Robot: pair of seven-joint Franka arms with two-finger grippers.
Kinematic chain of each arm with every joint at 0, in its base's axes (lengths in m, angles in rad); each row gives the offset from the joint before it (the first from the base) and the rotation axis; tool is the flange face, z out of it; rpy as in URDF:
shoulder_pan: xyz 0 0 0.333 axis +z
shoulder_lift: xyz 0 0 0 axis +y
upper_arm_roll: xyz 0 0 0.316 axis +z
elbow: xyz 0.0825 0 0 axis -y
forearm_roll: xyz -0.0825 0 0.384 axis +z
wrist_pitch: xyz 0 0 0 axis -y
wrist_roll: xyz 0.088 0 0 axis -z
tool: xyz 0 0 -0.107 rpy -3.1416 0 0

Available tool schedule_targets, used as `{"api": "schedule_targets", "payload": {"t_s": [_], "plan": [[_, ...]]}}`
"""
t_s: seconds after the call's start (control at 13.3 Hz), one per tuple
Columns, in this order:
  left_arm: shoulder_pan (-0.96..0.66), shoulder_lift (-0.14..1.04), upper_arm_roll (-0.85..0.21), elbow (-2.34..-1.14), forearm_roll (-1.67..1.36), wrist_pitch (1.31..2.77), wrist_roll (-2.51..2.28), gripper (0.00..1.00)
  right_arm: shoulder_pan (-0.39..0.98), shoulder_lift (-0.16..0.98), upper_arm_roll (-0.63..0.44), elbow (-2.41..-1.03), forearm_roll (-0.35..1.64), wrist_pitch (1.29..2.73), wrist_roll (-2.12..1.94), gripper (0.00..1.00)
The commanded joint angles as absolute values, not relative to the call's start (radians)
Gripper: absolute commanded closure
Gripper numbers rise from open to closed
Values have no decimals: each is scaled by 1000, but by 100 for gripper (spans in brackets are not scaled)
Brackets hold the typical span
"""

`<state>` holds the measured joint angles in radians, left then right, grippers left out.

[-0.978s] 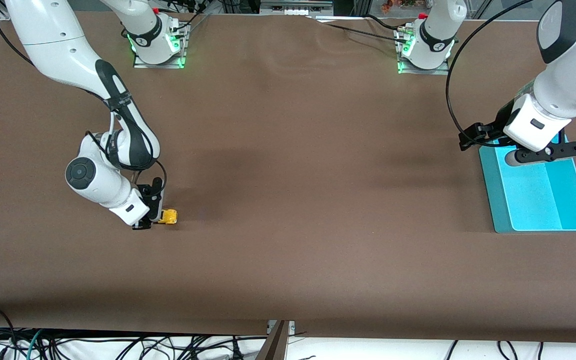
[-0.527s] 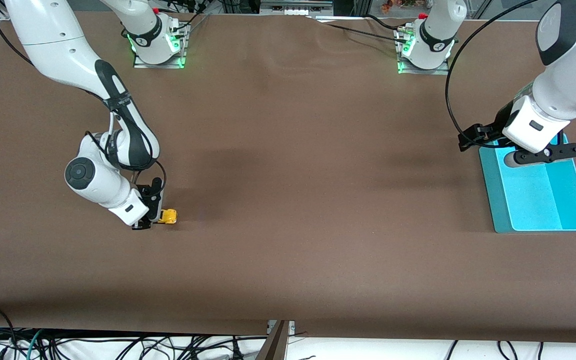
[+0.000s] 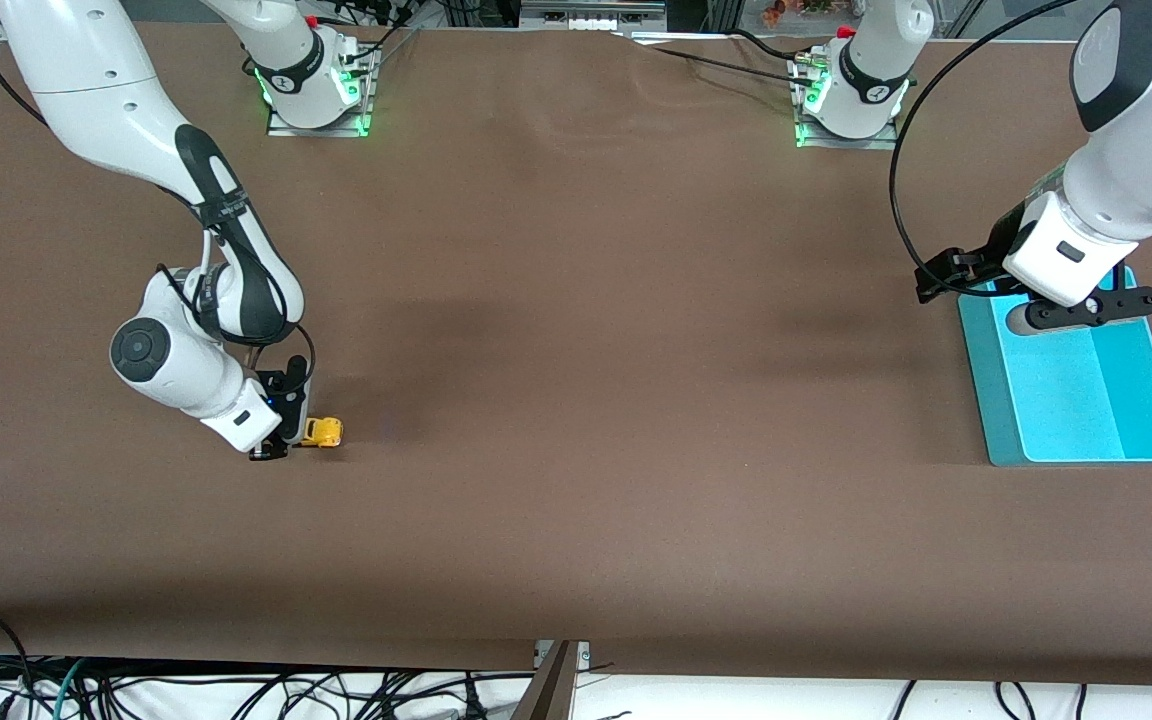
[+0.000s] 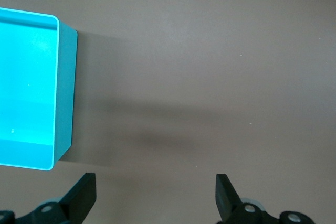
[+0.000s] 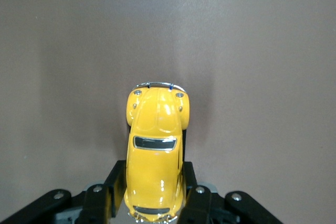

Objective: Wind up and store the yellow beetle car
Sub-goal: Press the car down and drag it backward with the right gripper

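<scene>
The yellow beetle car (image 3: pixel 322 431) sits on the brown table toward the right arm's end. My right gripper (image 3: pixel 288 433) is shut on its rear half, down at the table. In the right wrist view the car (image 5: pixel 156 153) points away from the wrist, with a black finger (image 5: pixel 116 179) against each side. My left gripper (image 3: pixel 1082 312) hangs open and empty over the edge of the turquoise bin (image 3: pixel 1079 382) nearest the bases. In the left wrist view the bin (image 4: pixel 31 87) shows beside bare table, and the gripper (image 4: pixel 156 198) holds nothing.
The turquoise bin stands at the left arm's end of the table and holds nothing that shows. The two arm bases (image 3: pixel 314 85) (image 3: pixel 848 95) stand along the table's edge farthest from the front camera. Cables hang below the nearest edge.
My right gripper has dragged the car a short way along the table toward the right arm's end, rear first. The left arm has barely moved.
</scene>
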<state>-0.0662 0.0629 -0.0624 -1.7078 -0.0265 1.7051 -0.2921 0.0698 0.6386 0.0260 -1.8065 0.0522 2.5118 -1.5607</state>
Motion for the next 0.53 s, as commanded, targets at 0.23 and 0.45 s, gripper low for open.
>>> {"api": "schedule_targets", "payload": {"t_s": [0.23,0.45], "plan": [[-74,75,-61,-1683,-5,1695,-308,0,22,638,37,-1825,69,2530,-1643,54],[-74,75,-61,-1683,-6,1697,-308,0,6,640,38,-1827,69,2528,-1649,54]]}}
